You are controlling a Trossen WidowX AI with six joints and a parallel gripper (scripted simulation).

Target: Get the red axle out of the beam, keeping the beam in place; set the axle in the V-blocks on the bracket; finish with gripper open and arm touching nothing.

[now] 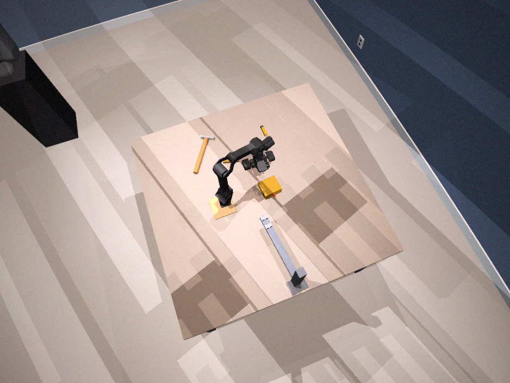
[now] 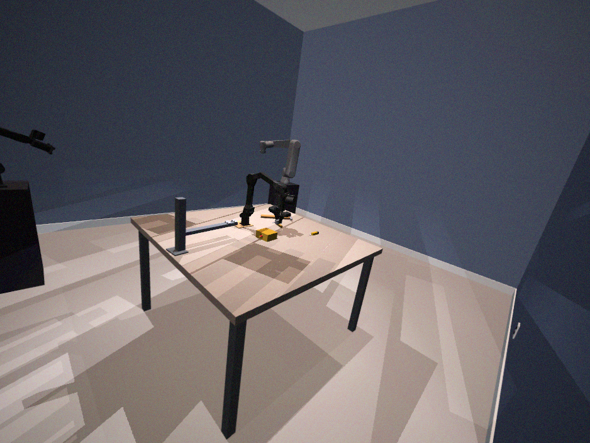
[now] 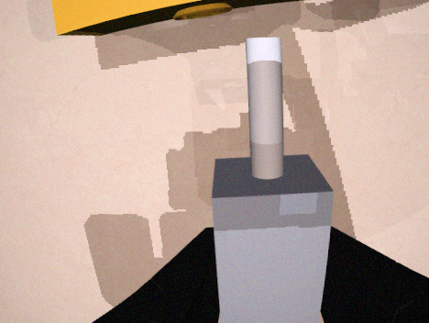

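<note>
Gripper (image 1: 261,172) (image 2: 280,223) clamped on grey punch (image 3: 272,266), pin forward. Red axle (image 1: 274,195) (image 2: 261,236) in beam (image 1: 270,186) (image 2: 267,234), end protruding; probably stiff, light, slippery. Best gripped squarely by protruding end.

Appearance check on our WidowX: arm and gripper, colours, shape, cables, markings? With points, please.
Arm (image 1: 240,154) (image 2: 250,190): black, slim angular links, bulkier rounded joints. Gripper (image 3: 263,239): black, parallel-jaw, its fingers flaring outward in the wrist view. Cables or markings: none I can make out at this size.

metallic grey bracket (image 1: 281,249) (image 2: 209,229), matt yellow beam (image 1: 269,186) (image 2: 267,234)
</note>
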